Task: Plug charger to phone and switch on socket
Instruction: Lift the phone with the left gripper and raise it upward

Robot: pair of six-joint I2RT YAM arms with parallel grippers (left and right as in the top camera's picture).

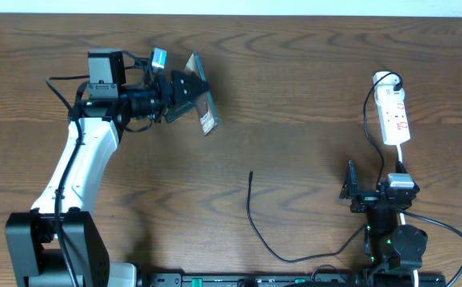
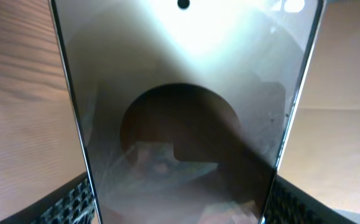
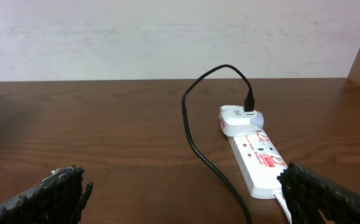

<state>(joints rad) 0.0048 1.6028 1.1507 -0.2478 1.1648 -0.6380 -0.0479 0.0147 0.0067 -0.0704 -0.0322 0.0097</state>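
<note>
Phone [image 1: 203,113] pinched in left claw [image 1: 187,89], held up tilted, a little left of centre. Its glossy face fills left wrist view, fingers [image 2: 74,202] pressing both edges. Over to charger [image 1: 250,209]: lying loose mid-table, tip [image 1: 250,174] well apart from phone. Near side, right claw [image 3: 183,180] gaping wide, raised, facing socket [image 3: 257,163] just ahead. White plug [image 3: 242,118] at socket's far end, black cable rising from it.

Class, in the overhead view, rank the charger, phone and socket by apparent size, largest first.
1. charger, longest by far.
2. socket and phone look alike; the phone is held tilted, so no ranking.
</note>
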